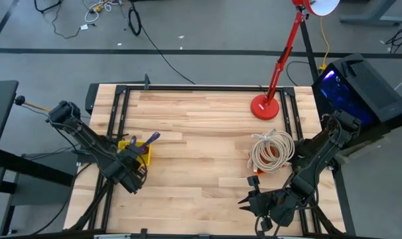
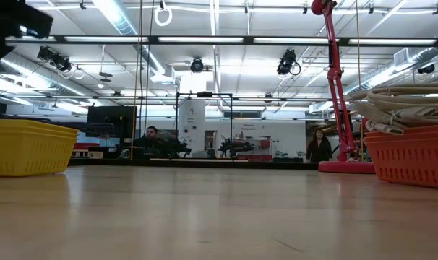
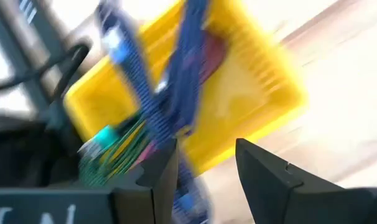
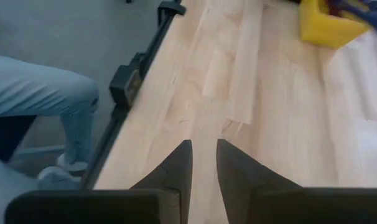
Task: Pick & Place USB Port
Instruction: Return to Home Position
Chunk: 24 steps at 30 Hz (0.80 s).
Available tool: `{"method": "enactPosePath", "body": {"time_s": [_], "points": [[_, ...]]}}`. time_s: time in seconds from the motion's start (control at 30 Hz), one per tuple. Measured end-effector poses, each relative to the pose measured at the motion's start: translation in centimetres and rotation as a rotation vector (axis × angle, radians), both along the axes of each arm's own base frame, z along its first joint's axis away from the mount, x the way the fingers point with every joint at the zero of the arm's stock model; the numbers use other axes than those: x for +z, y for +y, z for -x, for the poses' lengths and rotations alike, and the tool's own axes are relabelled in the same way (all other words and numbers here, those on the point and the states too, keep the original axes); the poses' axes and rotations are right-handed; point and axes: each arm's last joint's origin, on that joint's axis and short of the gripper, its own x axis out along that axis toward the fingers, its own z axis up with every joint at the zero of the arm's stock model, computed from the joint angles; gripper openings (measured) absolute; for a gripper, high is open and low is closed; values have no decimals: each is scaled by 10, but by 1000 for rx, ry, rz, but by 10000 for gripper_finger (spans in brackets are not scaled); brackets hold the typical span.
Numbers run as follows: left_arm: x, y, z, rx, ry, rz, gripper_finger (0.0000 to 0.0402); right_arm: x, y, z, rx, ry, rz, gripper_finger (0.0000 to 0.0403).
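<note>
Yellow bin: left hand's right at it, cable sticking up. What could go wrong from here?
1. The cable stands up out of the yellow bin and passes right by the open left hand; a retreat could snag it and drag it out.
2. A snag might also tip or slide the bin.

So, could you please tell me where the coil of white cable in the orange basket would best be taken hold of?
Probably from straight above, across one side of the ring: the coil of white cable lies flat, heaped above the rim of the orange basket, with an open middle. One finger of the right pincer could drop inside, one outside, closing on the bundled strands.
</note>
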Motion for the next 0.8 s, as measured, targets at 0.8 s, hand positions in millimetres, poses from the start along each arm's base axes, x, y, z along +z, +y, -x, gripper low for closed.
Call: {"method": "enactPosePath", "body": {"time_s": [0.8], "points": [[74, 6, 16, -315, -961, -664, 167, 112, -121, 125, -152, -490, -52, 15]]}}
